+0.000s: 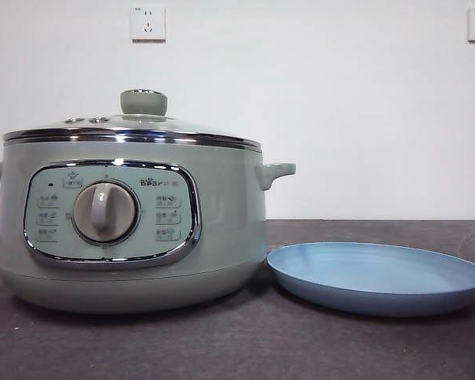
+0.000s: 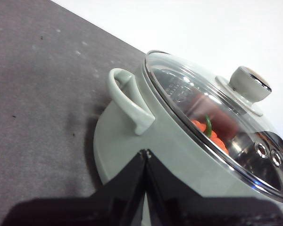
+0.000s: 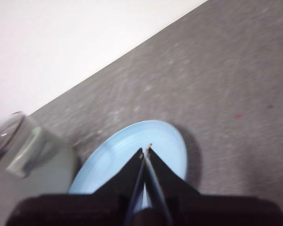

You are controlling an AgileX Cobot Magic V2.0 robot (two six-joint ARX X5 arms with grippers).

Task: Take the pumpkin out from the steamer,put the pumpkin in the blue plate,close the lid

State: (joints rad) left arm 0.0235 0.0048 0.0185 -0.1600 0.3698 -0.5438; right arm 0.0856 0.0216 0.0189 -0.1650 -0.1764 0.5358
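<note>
Pumpkin sits inside steamer under lid, blue plate beside.

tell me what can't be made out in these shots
- pumpkin: hidden in the front view by the steamer wall; left wrist view shows only part through the lid.
- blue plate: partly covered by the right gripper in its wrist view.
- panel button labels: too small, front view.

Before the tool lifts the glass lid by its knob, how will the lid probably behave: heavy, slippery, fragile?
The lid looks like glass in a chrome rim, so probably rigid, fairly heavy and breakable if dropped. Its knob looks smooth and rounded, so the grip may slip. Hanging from that one central point, the lid could tilt or swing.
</note>
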